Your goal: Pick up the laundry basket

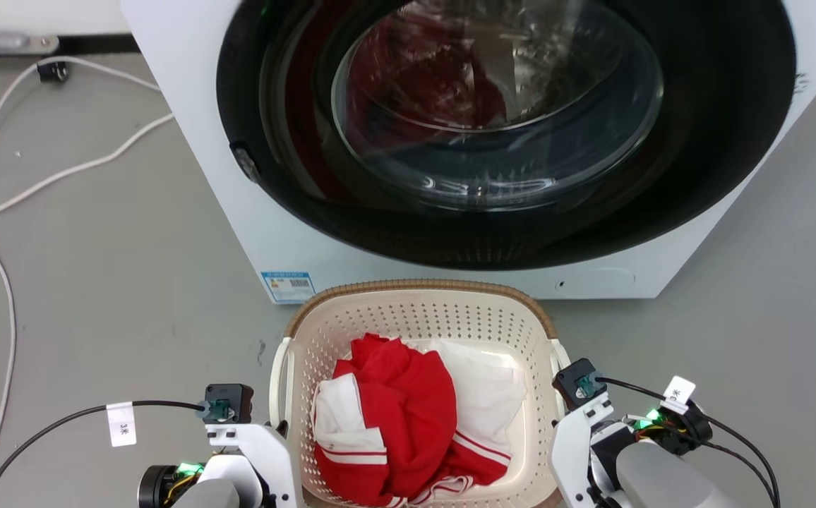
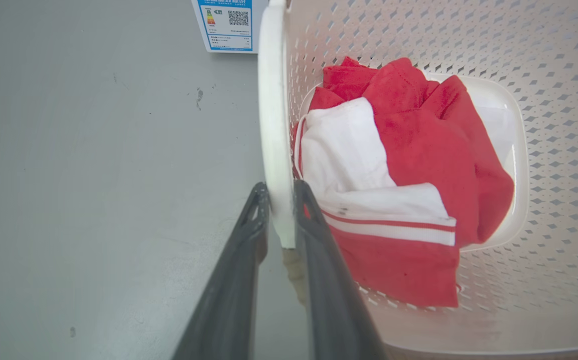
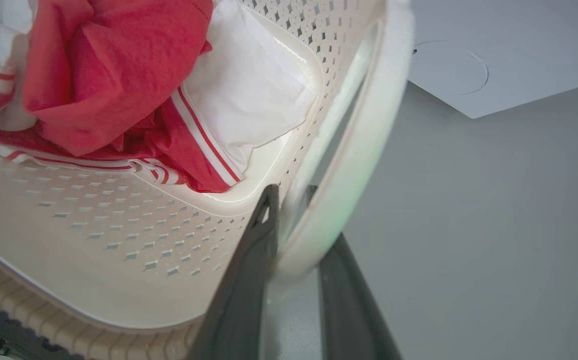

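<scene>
Pinching with the left gripper (image 2: 280, 192), fingers closed on the left handle (image 2: 271, 125), and with the right gripper (image 3: 290, 192), closed across the right handle (image 3: 369, 150). Looks like grasp made, lift pending: calls for raising both arms together, level, keeping the red-and-white clothes (image 1: 401, 416) in. Leaves the laundry basket (image 1: 422, 288) sitting mouth-up just before the washing machine (image 1: 196, 106), long axis seemingly parallel to its front.

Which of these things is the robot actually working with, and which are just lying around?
Part of the job: laundry basket; left hand and right hand, each closed around one of its white handles.

Just lying about: washing machine; red-and-white clothes inside the basket; white cables on the floor.
</scene>
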Robot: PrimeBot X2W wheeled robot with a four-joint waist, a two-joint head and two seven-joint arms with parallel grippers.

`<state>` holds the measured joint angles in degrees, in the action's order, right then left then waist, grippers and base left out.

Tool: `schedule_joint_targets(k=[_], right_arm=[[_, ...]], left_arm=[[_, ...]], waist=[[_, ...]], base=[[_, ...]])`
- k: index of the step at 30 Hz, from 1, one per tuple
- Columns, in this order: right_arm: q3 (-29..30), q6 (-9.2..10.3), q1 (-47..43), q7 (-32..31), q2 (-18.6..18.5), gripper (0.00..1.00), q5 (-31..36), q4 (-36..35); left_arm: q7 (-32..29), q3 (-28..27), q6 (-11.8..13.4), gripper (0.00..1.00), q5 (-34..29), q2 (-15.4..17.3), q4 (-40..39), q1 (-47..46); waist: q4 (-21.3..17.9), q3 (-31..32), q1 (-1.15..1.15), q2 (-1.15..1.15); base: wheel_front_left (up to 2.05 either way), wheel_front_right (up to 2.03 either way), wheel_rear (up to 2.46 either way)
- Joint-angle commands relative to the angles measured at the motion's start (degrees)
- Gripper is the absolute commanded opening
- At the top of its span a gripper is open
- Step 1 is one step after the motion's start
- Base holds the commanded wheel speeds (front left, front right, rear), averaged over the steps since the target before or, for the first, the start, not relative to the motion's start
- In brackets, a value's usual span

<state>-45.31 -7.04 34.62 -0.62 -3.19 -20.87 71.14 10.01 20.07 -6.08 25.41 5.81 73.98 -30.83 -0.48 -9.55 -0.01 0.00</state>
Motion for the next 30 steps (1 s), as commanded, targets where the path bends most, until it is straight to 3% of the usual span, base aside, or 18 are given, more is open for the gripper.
schedule_joint_targets(k=[1, 16, 30], right_arm=[[-1.39, -0.82, -1.47, -0.30, 0.56, 0.00, 0.03, 0.13], [-7.08, -0.82, -3.42, -3.41, 0.13, 0.00, -6.26, 1.25], [-12.64, -0.82, -1.56, -9.76, -1.71, 0.00, -13.28, -0.45]], left_arm=[[-0.02, 0.19, -0.16, 0.00, 0.06, 0.55, -0.48, -0.32], [-5.22, 1.98, -0.96, 0.00, 1.03, 0.88, -0.45, -0.48], [-16.33, 5.12, -1.25, 0.00, 1.72, 1.70, -0.41, -3.05]], waist=[[-0.36, 1.70, 0.01, 0.00], [-0.57, 9.15, 0.01, 0.00], [-0.42, 10.80, 0.01, 0.00]], base=[[0.00, 0.00, 0.00], [0.00, 0.00, 0.00], [0.00, 0.00, 0.00]])
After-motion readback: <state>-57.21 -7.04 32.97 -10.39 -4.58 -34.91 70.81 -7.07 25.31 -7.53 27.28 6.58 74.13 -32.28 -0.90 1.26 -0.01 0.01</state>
